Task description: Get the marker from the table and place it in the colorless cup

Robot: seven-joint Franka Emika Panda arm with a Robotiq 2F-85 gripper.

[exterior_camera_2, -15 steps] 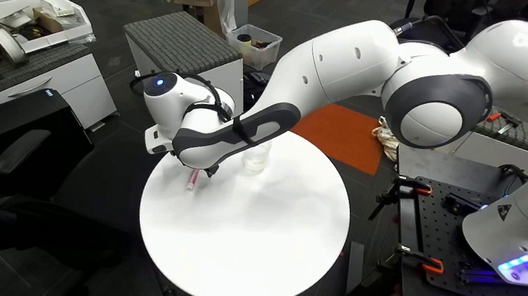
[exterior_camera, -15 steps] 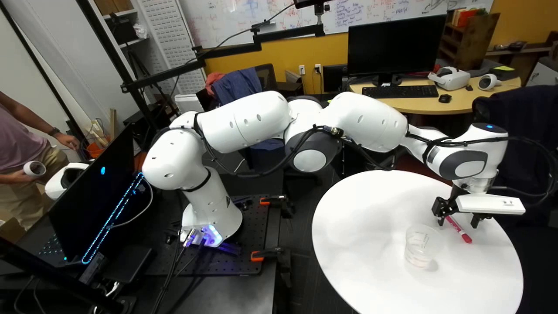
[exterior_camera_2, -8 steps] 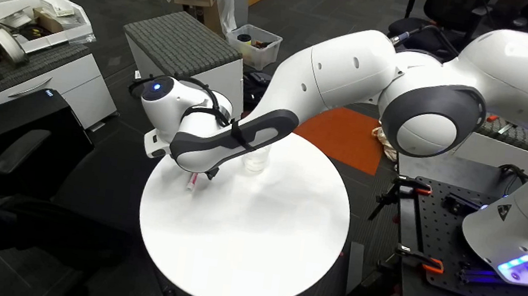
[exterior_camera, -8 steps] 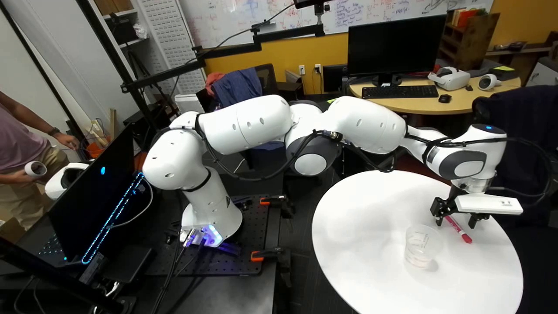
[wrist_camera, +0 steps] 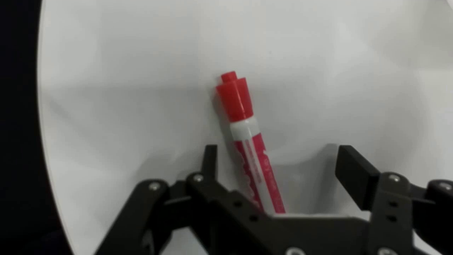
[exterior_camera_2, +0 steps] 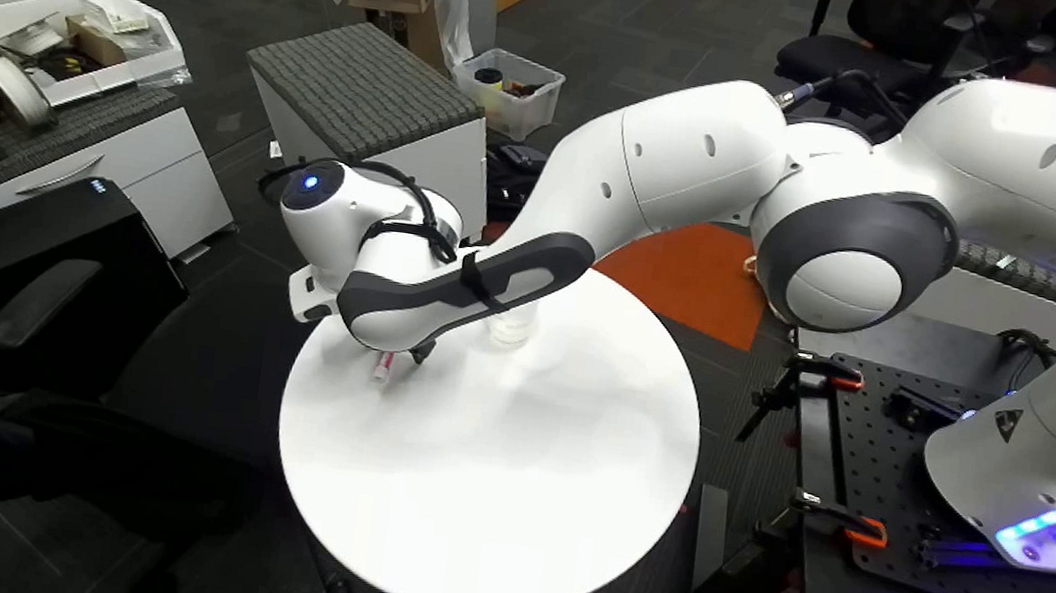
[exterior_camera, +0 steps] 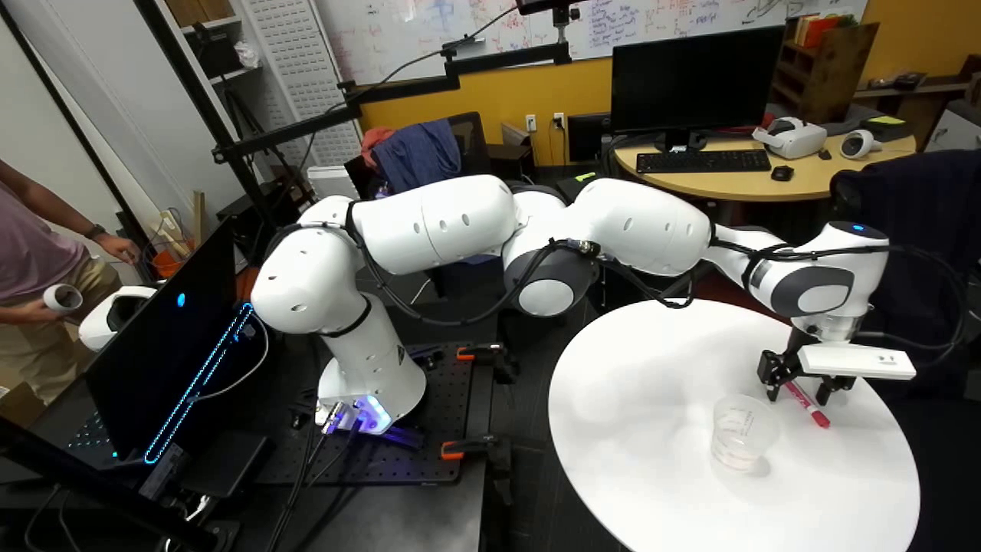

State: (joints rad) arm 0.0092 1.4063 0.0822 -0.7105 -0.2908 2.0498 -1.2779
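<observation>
The marker, red-capped and red and white along its barrel, lies on the round white bench, toward the right side in an exterior view, its cap end pointing near and right. The claw is spread over it, one of its fingers to each side; in the wrist view bare bench shows between the marker and both fingers, the left one closer to it. Above them the arm runs from its base at the left across to the right, bent at its middle joints, with the wrist turned down over the bench. The clear cup stands upright just left and near of the claw; in an exterior view the arm is in the way and only the cup's lower part shows. Farther off, a tan desk with a black monitor and a white headset is on the far side, and at the left edge a person holds a white controller. Compared with a second earlier, the fingers have drawn closer together and the arm's middle joints sit lower, while the marker and the cup are where they were.
</observation>
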